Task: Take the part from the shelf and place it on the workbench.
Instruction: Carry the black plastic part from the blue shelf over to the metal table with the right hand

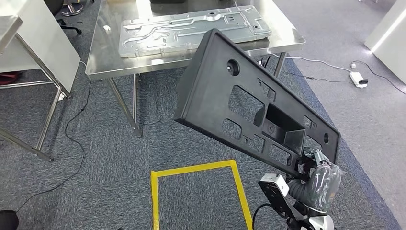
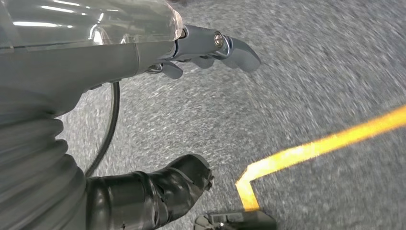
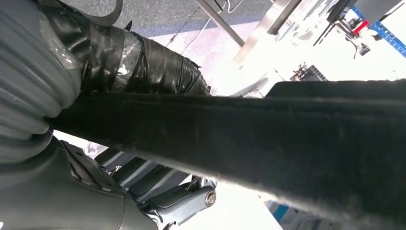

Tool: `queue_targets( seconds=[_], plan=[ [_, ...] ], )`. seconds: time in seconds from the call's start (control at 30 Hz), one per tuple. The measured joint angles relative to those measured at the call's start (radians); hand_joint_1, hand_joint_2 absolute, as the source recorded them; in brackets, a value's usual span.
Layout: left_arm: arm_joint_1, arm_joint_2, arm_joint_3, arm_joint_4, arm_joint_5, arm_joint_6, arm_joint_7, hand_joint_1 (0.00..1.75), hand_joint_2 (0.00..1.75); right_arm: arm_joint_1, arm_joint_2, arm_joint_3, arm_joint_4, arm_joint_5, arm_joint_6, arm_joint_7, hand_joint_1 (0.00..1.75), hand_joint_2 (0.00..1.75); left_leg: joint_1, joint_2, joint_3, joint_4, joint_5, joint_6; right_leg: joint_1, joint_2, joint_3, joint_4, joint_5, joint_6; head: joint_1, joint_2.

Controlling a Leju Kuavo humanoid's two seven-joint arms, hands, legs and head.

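Clearly my right hand (image 1: 321, 178) clasps one end of the part (image 1: 249, 103), which cantilevers away toward the workbench (image 1: 103, 52); leverage may twist it loose. Left hand (image 2: 191, 52) hangs slack, holding nothing.

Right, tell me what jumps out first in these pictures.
The big black plastic part dominates: it hangs tilted in the air over the grey carpet, gripped at its lower corner by the right hand. Behind it stands the steel workbench, with a silver stamped metal panel lying flat on top. A yellow tape outline marks the floor below the part.
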Motion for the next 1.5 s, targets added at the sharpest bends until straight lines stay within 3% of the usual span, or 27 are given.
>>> queue_targets(
  seconds=[0.03,0.07,0.13,0.2,0.33,0.4,0.5,0.53,0.57,0.6,0.63,0.67,0.73,0.83,0.9,0.93,1.0,1.03,1.07,1.1,1.17,1.23,1.3,1.4,1.43,1.5],
  plan=[
    [0.001,0.0,0.0,0.0,-0.001,0.0,0.0,0.0,1.75,0.0,0.0,0.004,0.001,0.001,0.001,-0.001,1.75,1.75,0.0,0.0,-0.031,0.036,0.004,0.0,0.003,0.002,0.005,0.001,-0.006,-0.002,0.0,0.0],
    [0.002,0.0,0.0,0.0,-0.001,0.0,0.0,0.0,1.75,-0.001,0.0,0.008,0.001,0.002,0.001,-0.003,1.75,1.75,0.0,0.0,-0.041,0.031,0.031,0.002,0.005,0.004,0.012,0.003,-0.012,-0.003,0.0,0.0],
    [0.004,0.001,0.0,0.0,-0.002,0.0,0.0,0.0,1.75,-0.004,0.0,0.016,0.002,0.006,0.001,-0.007,1.75,1.75,-0.002,-0.001,-0.012,-0.082,0.123,0.012,0.008,0.009,0.03,0.005,-0.027,-0.001,0.0,0.0],
    [0.002,0.003,0.001,0.0,-0.005,0.0,0.0,0.0,1.75,-0.012,0.0,0.026,0.002,0.014,0.002,-0.011,1.75,1.75,-0.008,-0.001,0.03,-0.189,0.173,0.023,0.012,0.011,0.039,0.008,-0.04,0.007,0.0,0.0],
    [-0.001,0.003,0.001,0.0,-0.009,0.0,0.0,0.0,1.75,-0.029,0.0,0.045,0.002,0.026,0.004,-0.014,1.75,1.75,-0.01,-0.002,0.053,-0.233,0.166,0.037,0.013,0.009,0.043,0.006,-0.051,0.027,0.0,0.0],
    [-0.001,0.002,0.001,0.0,-0.01,-0.001,0.0,0.0,1.75,-0.035,0.0,0.049,0.001,0.028,0.004,-0.015,1.75,1.75,-0.004,-0.001,0.065,-0.246,0.165,0.047,0.012,0.006,0.025,0.05,-0.075,0.037,0.001,0.0],
    [-0.002,0.002,0.001,0.0,-0.01,0.0,0.0,0.0,1.75,-0.038,0.0,0.051,0.002,0.028,0.004,-0.015,1.75,1.75,-0.002,-0.001,0.08,-0.25,0.155,0.058,0.001,0.005,-0.086,0.241,-0.145,0.051,0.001,0.0],
    [-0.002,0.002,0.001,0.0,-0.01,0.0,0.0,0.0,1.75,-0.038,0.0,0.052,0.002,0.028,0.004,-0.015,1.75,1.75,-0.002,-0.001,0.085,-0.249,0.15,0.058,-0.003,0.005,-0.12,0.285,-0.148,0.055,0.001,0.0],
    [-0.002,0.002,0.001,0.0,-0.01,0.0,0.0,0.0,1.75,-0.038,0.0,0.052,0.002,0.028,0.004,-0.015,1.75,1.75,-0.001,-0.002,0.093,-0.249,0.143,0.056,-0.007,0.005,-0.135,0.291,-0.127,0.058,0.001,0.0],
    [-0.001,0.002,0.001,0.0,-0.01,-0.001,0.0,0.0,1.75,-0.038,0.0,0.053,0.002,0.028,0.004,-0.015,1.75,1.75,0.0,-0.003,0.102,-0.248,0.136,0.053,-0.01,0.004,-0.131,0.258,-0.087,0.061,0.001,0.0],
    [0.0,0.001,0.001,0.0,-0.01,-0.001,0.0,0.0,1.75,-0.039,0.0,0.055,0.002,0.03,0.005,-0.015,1.75,1.75,0.001,-0.004,0.112,-0.247,0.127,0.048,-0.013,0.003,-0.11,0.19,-0.035,0.061,0.002,0.0],
    [0.001,0.001,0.001,0.0,-0.011,-0.001,0.0,0.0,1.75,-0.04,0.0,0.057,0.003,0.032,0.006,-0.015,1.75,1.75,0.001,-0.004,0.119,-0.246,0.119,0.042,-0.014,0.001,-0.087,0.126,0.003,0.06,0.002,0.0],
    [-0.001,0.0,0.002,0.0,-0.012,-0.001,0.001,0.0,1.75,-0.044,-0.001,0.063,0.004,0.037,0.01,-0.015,1.75,1.75,0.0,-0.005,0.124,-0.243,0.107,0.029,-0.008,0.0,-0.053,0.04,0.032,0.053,0.001,0.0],
    [-0.005,0.0,0.001,0.0,-0.015,-0.001,0.002,0.0,1.75,-0.048,-0.001,0.071,0.005,0.043,0.015,-0.014,1.75,1.75,-0.001,-0.003,0.128,-0.248,0.1,0.012,-0.005,0.003,-0.046,0.027,0.019,0.036,-0.001,0.0],
    [-0.006,0.0,0.001,0.0,-0.016,0.0,0.001,0.0,1.75,-0.052,-0.001,0.078,0.005,0.047,0.016,-0.013,1.75,1.75,0.001,-0.003,0.119,-0.213,0.077,0.003,-0.008,0.003,-0.032,0.019,0.014,0.022,-0.003,0.0],
    [-0.006,0.0,0.001,0.0,-0.016,0.0,0.001,0.0,1.75,-0.055,-0.001,0.082,0.005,0.049,0.016,-0.013,1.75,1.75,0.001,-0.003,0.096,-0.164,0.054,0.001,-0.009,0.002,-0.024,0.015,0.01,0.014,-0.005,0.0],
    [-0.006,0.0,0.001,0.0,-0.017,-0.001,0.001,0.0,1.75,-0.059,-0.001,0.089,0.007,0.054,0.018,-0.013,1.75,1.75,0.001,-0.004,0.018,-0.025,0.004,-0.001,-0.005,0.0,-0.015,0.014,0.001,0.004,-0.007,0.0],
    [-0.005,0.0,0.001,0.0,-0.018,-0.001,0.001,0.0,1.75,-0.059,-0.001,0.092,0.008,0.056,0.018,-0.013,1.75,1.75,0.001,-0.003,-0.018,0.027,-0.005,0.0,-0.002,0.001,-0.009,0.014,-0.004,0.001,-0.007,0.0],
    [-0.003,0.0,0.001,0.0,-0.018,-0.001,0.001,0.0,1.75,-0.059,-0.001,0.094,0.01,0.057,0.019,-0.013,1.75,1.75,0.001,-0.003,-0.039,0.045,0.008,0.001,0.001,0.002,-0.003,0.014,-0.009,-0.001,-0.007,0.0],
    [-0.002,0.0,0.001,0.0,-0.018,-0.001,0.001,0.0,1.75,-0.059,-0.001,0.095,0.011,0.058,0.019,-0.012,1.75,1.75,0.001,-0.003,-0.042,0.025,0.041,0.004,0.003,0.004,0.005,0.015,-0.015,-0.001,-0.007,0.0],
    [-0.001,0.001,0.001,0.0,-0.018,-0.001,0.001,0.0,1.75,-0.061,-0.001,0.099,0.012,0.058,0.019,-0.012,1.75,1.75,-0.001,-0.004,-0.003,-0.098,0.134,0.014,0.005,0.007,0.023,0.015,-0.029,0.002,-0.006,0.0],
    [-0.002,0.002,0.001,0.0,-0.019,-0.001,0.001,0.0,1.75,-0.067,-0.001,0.104,0.012,0.059,0.019,-0.01,1.75,1.75,-0.007,-0.004,0.036,-0.195,0.173,0.023,0.007,0.009,0.029,0.017,-0.04,0.011,-0.006,0.0],
    [-0.004,0.002,0.001,0.0,-0.019,0.0,0.0,0.0,1.75,-0.071,-0.001,0.11,0.014,0.061,0.019,-0.008,1.75,1.75,-0.013,-0.004,0.046,-0.219,0.165,0.029,0.008,0.009,0.028,0.015,-0.044,0.021,-0.007,0.0],
    [-0.003,-0.001,0.001,0.0,-0.02,0.0,0.0,0.0,1.75,-0.077,-0.001,0.116,0.014,0.062,0.021,-0.006,1.75,1.75,-0.005,-0.004,0.06,-0.238,0.164,0.041,0.008,0.005,0.025,0.035,-0.063,0.035,-0.005,0.0],
    [-0.002,-0.002,0.001,0.0,-0.02,0.0,0.0,0.0,1.75,-0.08,-0.001,0.117,0.015,0.063,0.021,-0.006,1.75,1.75,-0.001,-0.003,0.067,-0.244,0.163,0.047,0.007,0.004,0.007,0.074,-0.082,0.039,-0.004,0.0],
    [-0.003,-0.002,0.001,0.0,-0.02,0.0,0.0,0.0,1.75,-0.084,-0.002,0.119,0.018,0.064,0.022,-0.006,1.75,1.75,-0.001,-0.003,0.077,-0.247,0.157,0.055,0.001,0.004,-0.066,0.201,-0.127,0.046,-0.002,0.0]
  ],
)
